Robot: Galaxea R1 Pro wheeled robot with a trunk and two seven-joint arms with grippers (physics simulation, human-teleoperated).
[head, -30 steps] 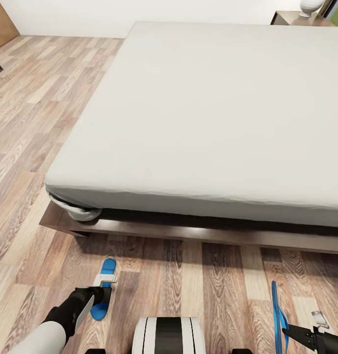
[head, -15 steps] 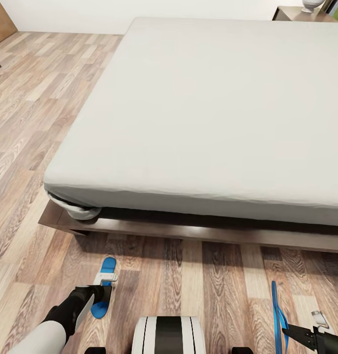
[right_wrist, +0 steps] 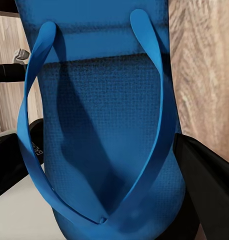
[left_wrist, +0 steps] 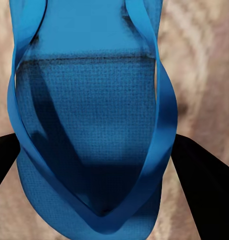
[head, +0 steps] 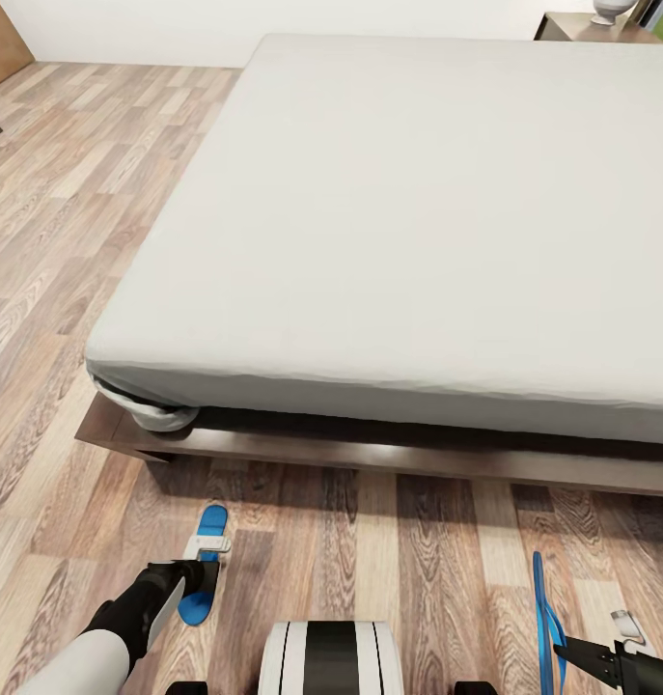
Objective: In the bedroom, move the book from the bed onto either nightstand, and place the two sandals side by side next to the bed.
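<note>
The bed [head: 408,222] with its bare off-white mattress fills the view ahead, a nightstand [head: 590,31] beyond its far corner (no book visible). Wood-plank floor [head: 51,241] lies below. The left gripper [head: 204,571] clamps one blue sandal [head: 204,560] flat; the right gripper [head: 574,654] grips the other sandal [head: 545,608] on edge

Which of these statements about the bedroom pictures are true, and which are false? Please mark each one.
1. Each tool has a blue sandal between its fingers. True: left tool at the left sandal, right tool at the right sandal.
2. The right sandal lies flat on the floor. False: it stands on edge in the head view.
3. A book lies on the mattress. False: the bed top is bare.
4. The floor is wood plank. True.
</note>
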